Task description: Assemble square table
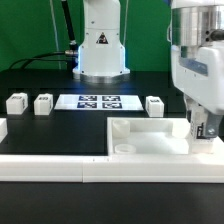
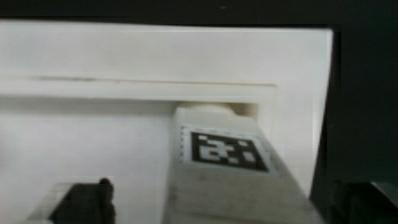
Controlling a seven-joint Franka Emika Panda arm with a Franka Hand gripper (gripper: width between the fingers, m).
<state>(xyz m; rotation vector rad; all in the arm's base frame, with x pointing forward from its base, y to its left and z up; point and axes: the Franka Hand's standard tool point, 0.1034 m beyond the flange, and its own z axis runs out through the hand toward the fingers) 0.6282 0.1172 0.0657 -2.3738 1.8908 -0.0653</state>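
Note:
The white square tabletop (image 1: 150,135) lies on the dark table at the exterior view's right, rim up. My gripper (image 1: 205,128) is low over its right corner. In the wrist view a white leg (image 2: 228,150) with a black-and-white tag stands between my jaws, its far end set against the tabletop's (image 2: 160,60) inner corner. The dark fingers (image 2: 86,200) stand apart from the leg on both sides, with a gap showing, so the gripper (image 2: 222,205) is open around it. Three loose legs (image 1: 43,103) lie in a row further back.
The marker board (image 1: 98,101) lies flat in front of the robot base (image 1: 100,55). A long white border rail (image 1: 90,167) runs along the near edge. Another white block (image 1: 2,128) shows partly at the exterior view's left edge.

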